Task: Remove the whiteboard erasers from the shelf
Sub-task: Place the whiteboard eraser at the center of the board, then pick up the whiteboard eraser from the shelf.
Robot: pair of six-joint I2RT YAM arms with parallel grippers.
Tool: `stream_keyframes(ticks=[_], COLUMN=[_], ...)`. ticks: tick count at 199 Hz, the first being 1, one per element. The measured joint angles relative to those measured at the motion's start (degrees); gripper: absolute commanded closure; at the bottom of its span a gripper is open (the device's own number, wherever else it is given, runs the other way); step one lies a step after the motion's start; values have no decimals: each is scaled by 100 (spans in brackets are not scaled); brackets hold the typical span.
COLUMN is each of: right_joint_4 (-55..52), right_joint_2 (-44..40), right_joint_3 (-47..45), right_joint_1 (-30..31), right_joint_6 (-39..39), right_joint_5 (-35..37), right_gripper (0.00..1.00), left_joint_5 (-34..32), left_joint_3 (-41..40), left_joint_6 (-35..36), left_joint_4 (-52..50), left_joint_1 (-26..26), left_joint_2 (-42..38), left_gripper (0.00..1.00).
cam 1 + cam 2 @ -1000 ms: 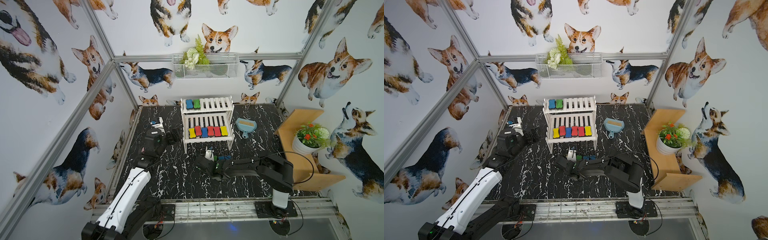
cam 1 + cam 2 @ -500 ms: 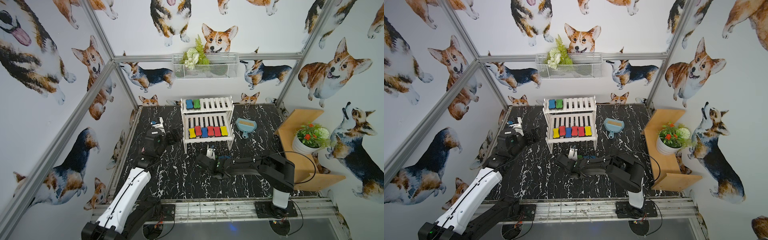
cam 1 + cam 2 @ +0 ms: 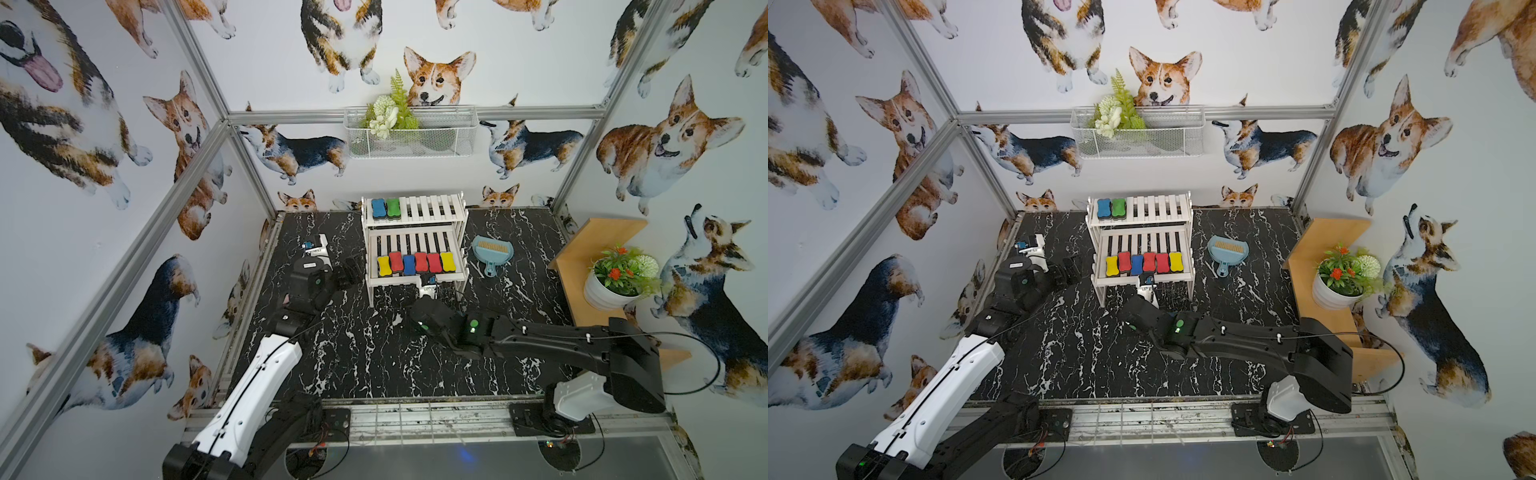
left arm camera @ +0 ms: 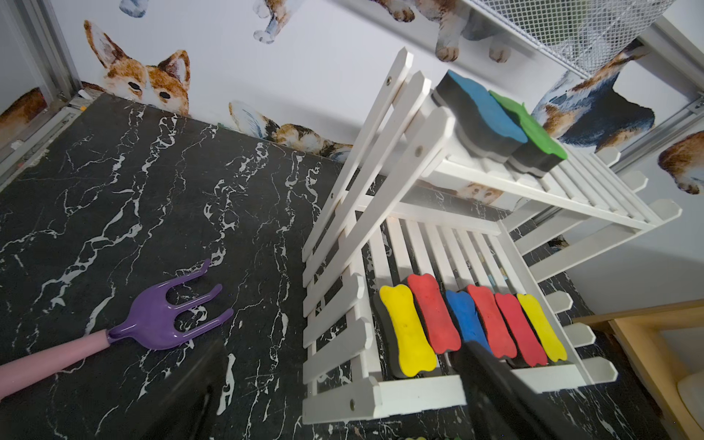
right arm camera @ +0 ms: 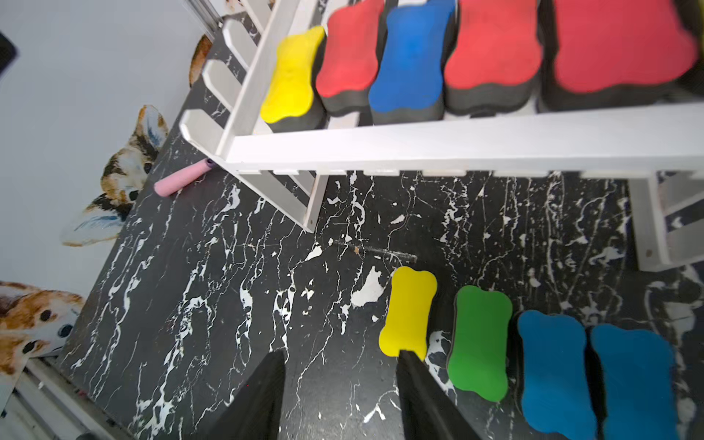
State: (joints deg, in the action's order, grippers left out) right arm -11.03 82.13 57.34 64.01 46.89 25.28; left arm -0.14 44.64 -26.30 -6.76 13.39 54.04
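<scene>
The white shelf [image 3: 415, 195] stands at the back of the floor. A blue eraser [image 3: 378, 208] and a green one [image 3: 392, 207] lie on its upper tier. Several whiteboard erasers [image 3: 409, 264] in yellow, red and blue line the front of the lower tier. In the right wrist view several more lie on the floor: a yellow eraser [image 5: 409, 310], a green [image 5: 480, 343] and two blue [image 5: 594, 377]. My right gripper [image 5: 341, 362] is open and empty just beside the yellow one. My left gripper [image 4: 343, 365] is open wide at the shelf's front left corner.
A purple rake with a pink handle [image 4: 164, 316] lies on the floor left of the shelf. A light-blue dustpan [image 3: 491, 251] sits to the shelf's right. Farther right is a tan wooden shelf [image 3: 598, 237] with a potted plant [image 3: 615, 282]. A wire basket [image 3: 411, 133] hangs on the back wall.
The right wrist has shifted slightly toward the shelf, and the floor erasers beside it no longer show from above. The left arm has hardly moved.
</scene>
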Motion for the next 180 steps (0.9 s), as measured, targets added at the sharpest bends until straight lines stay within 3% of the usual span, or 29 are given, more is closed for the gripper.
stream_keyframes(ticks=[34,62,116,160,180], right_joint_4=[-382,-570,-686,-815,-811], right_joint_2=[-619,-949,-1473,-1915,-2065], right_joint_3=[212,623,505,59,-7], right_joint_1=[-138,-549,-723,-778,-811], right_joint_6=[-396,-684,-857,-796,-769], right_joint_5=[-4,-37,90,205,269], right_gripper=[49,49,49,49,49], left_joint_5=[111,354,350,31,-55], left_joint_3=[398,1010,3344,4913,5504], left_joint_6=[24,-22,-39,107,195], left_joint_4=[-155,-426,-1202,-1912,-2262], left_joint_1=[11,28,778,1143,1287], left_joint_2=[96,361,1703,2983,3510], left_gripper=[4,14,27,45,46])
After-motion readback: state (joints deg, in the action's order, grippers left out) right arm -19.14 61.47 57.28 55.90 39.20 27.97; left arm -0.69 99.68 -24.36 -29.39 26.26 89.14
